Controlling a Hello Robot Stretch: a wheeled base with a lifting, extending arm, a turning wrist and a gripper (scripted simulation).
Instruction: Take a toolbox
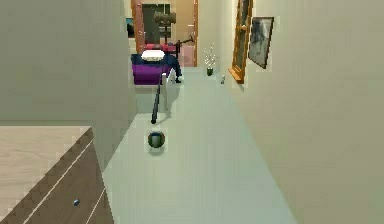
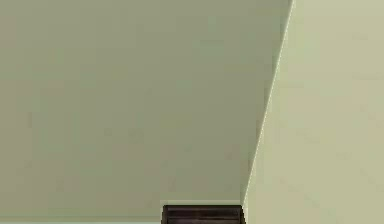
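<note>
In the forward view a long corridor runs ahead. At its far end stands a purple and dark blue boxy thing (image 1: 150, 68) with a white item on top; I cannot tell what it is. The arm's dark bar (image 2: 203, 214) shows as a short stub at the bottom edge of the arm side view, against a plain pale wall (image 2: 130, 100).
A wooden dresser (image 1: 45, 175) fills the forward view's lower left. A small dark round thing (image 1: 156, 140) lies on the corridor floor, and a thin dark stick (image 1: 159, 103) lies beyond it. A framed picture hangs on the right-hand wall. A small plant (image 1: 209, 66) stands near the far end.
</note>
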